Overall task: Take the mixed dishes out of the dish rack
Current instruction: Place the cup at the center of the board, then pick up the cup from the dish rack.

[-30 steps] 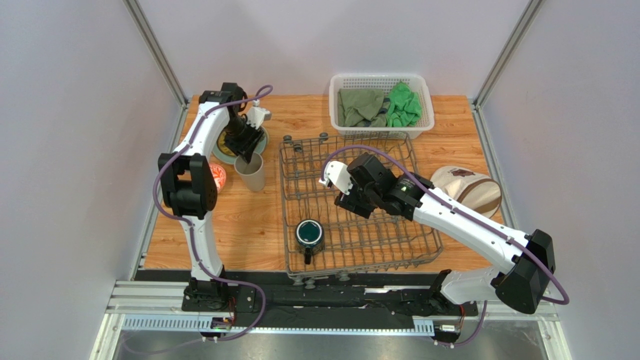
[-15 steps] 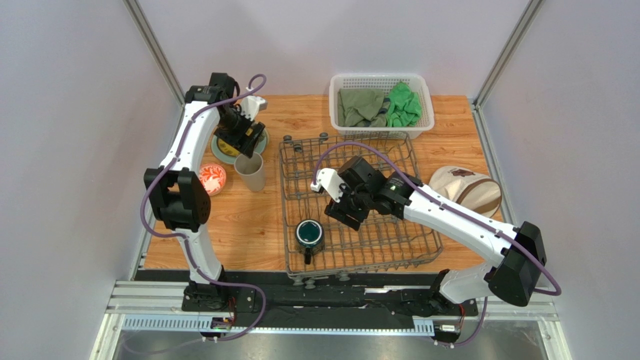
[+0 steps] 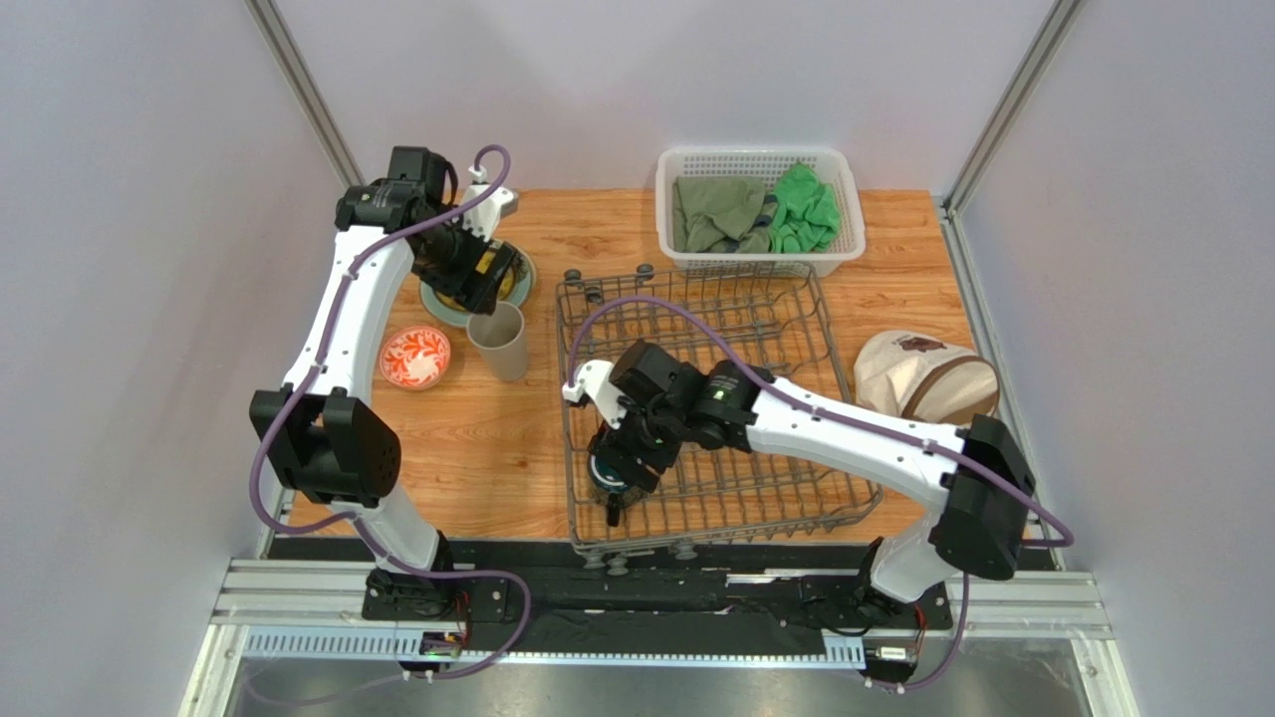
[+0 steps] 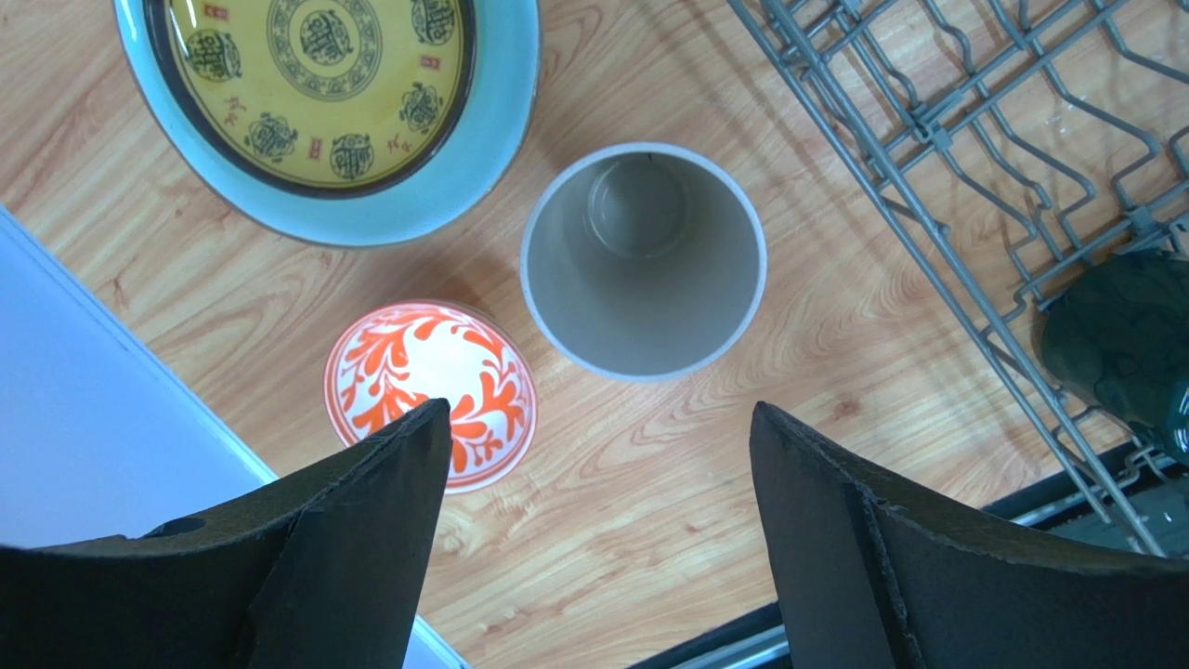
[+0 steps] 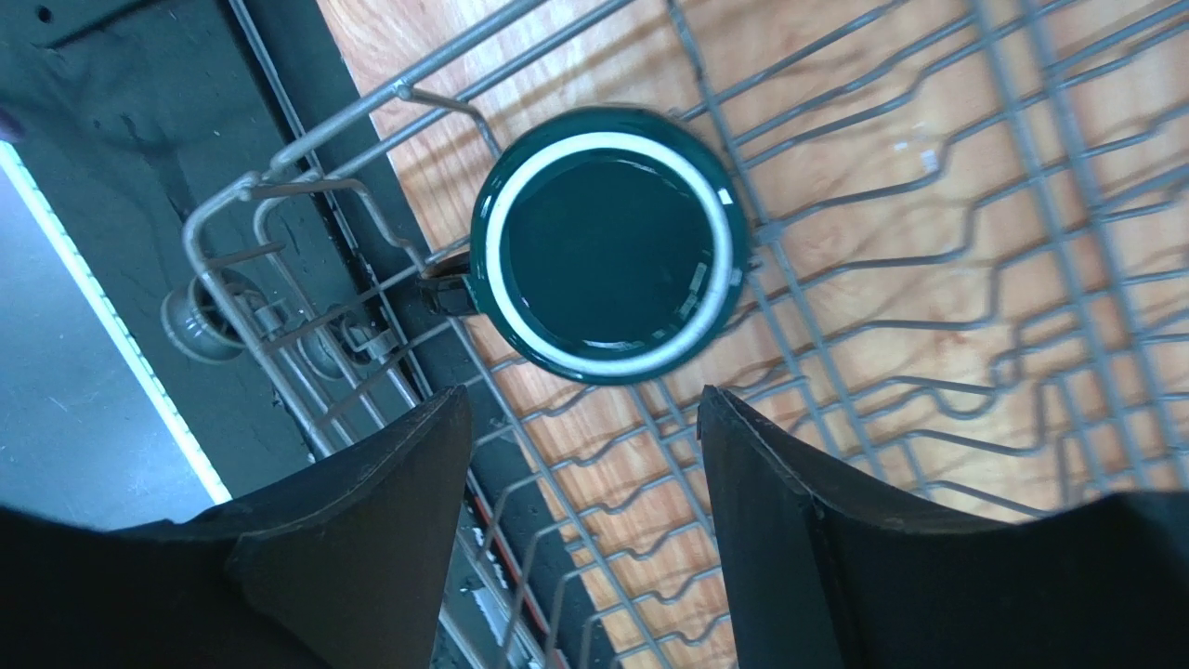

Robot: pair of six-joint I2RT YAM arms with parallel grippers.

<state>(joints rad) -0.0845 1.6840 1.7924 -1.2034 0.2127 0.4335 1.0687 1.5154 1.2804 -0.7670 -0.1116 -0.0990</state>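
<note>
My left gripper [image 4: 600,558] wide apart over tall beige cup [image 4: 644,261], patterned bowl [image 4: 430,395], yellow-and-green plate [image 4: 328,105], perhaps a mug [image 4: 1117,342] in dish rack [image 4: 949,181]

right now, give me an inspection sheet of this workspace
surface: wooden table, no spills seen
job's things: dark teal mug alone in the dish rack; tall beige cup, red-and-white bowl, yellow-and-green plate out on the table
clutter: white basket of green cloths; beige cap
grippers: left gripper open, empty, over the cup; right gripper open over the mug
cables: purple cables along both arms
surroundings: grey walls, nothing else seen
</note>
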